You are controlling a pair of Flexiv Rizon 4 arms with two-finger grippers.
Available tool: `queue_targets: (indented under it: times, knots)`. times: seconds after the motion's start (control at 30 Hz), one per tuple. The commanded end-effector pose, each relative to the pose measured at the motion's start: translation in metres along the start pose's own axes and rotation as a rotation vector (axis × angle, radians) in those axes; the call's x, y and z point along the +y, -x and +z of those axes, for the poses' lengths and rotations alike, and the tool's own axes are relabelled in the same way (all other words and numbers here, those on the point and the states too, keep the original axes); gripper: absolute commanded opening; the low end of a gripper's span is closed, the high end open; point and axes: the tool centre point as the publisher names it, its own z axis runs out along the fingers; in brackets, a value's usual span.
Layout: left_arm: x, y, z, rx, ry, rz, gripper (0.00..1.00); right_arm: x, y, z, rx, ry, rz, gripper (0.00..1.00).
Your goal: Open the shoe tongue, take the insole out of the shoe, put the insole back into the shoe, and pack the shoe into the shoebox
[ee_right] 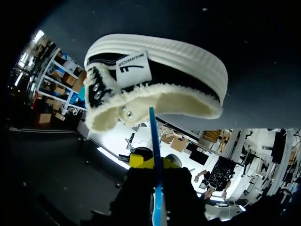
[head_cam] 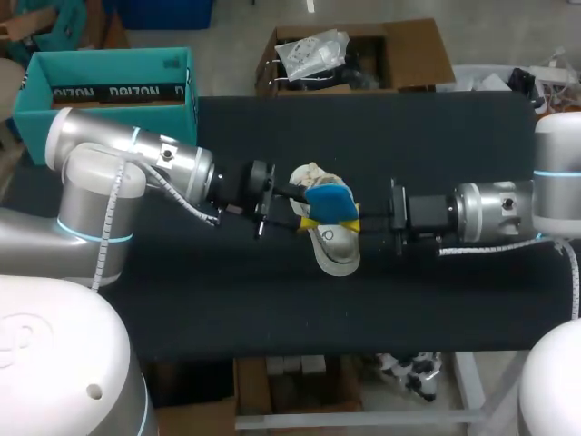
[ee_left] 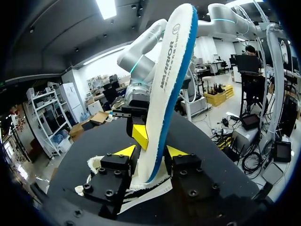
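A black surface (head_cam: 272,300) spans the scene from left to right, matte and dark throughout. Its far edge runs straight across. A pale frame (head_cam: 363,420) shows below its near edge, toward the right. In the left wrist view the surface (ee_left: 89,146) has the same flat black top, and it also shows in the right wrist view (ee_right: 263,56).

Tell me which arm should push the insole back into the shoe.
Right. The right claw grips the insole edge-on, aimed at the opening of the shoe just ahead, so it likely has the easier push.
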Motion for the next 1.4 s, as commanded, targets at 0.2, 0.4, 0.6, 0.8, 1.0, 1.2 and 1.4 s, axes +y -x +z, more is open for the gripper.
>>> queue_targets:
  times: [0.2,0.4,0.6,0.8,1.0,1.2,1.4]
  knots:
    - [0.006,-0.002,0.003,-0.006,0.014,0.003,0.0,0.004,0.0,0.002,0.001,-0.009,-0.007,0.0]
    - [0.008,-0.002,0.006,0.007,0.047,0.071,0.0,-0.001,0.003,0.004,-0.002,-0.005,-0.01,0.35]
    - [0.009,0.001,0.003,0.016,0.064,0.173,0.0,-0.013,0.012,0.004,-0.01,0.05,0.02,0.49]
    - [0.01,0.007,0.006,0.042,0.129,0.286,0.0,-0.016,0.02,0.004,0.009,0.098,0.047,0.44]
    - [0.013,0.007,0.015,0.095,0.188,0.36,0.0,-0.013,0.024,0.004,0.029,0.124,0.062,0.38]
    - [0.012,0.001,0.022,0.159,0.234,0.406,0.0,-0.007,0.027,0.004,0.053,0.12,0.065,0.35]
    - [0.02,0.007,0.02,0.184,0.266,0.407,0.0,-0.003,0.03,0.004,0.075,0.126,0.076,0.33]
